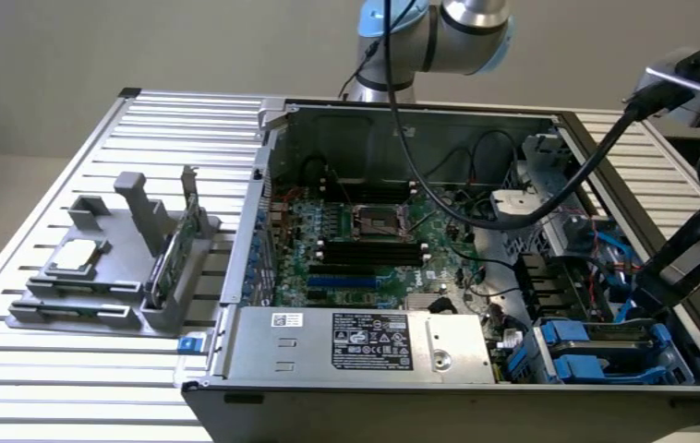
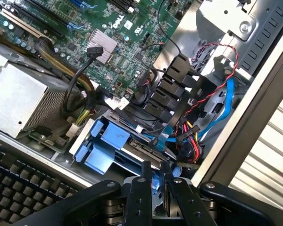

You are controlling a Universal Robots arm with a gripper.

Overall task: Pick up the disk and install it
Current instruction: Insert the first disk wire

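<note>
In the wrist view my gripper (image 2: 155,173) has its two black fingers close together on a thin silver-grey slab with a blue edge, the disk (image 2: 157,187), held edge-on. It hangs just above the blue plastic drive bay (image 2: 108,141) in the corner of the open computer case. In the exterior view the gripper (image 1: 648,300) reaches down into the case's near corner on that view's right, right over the blue drive bay (image 1: 578,355). Most of the disk is hidden by the fingers.
Red, yellow and blue cables (image 2: 212,108) and black connectors (image 2: 172,84) crowd beside the bay. The power supply box (image 1: 363,341) and motherboard (image 1: 350,240) fill the case. A grey fixture (image 1: 116,268) on the slatted table holds a small silver chip (image 1: 76,255) and a green card (image 1: 185,238).
</note>
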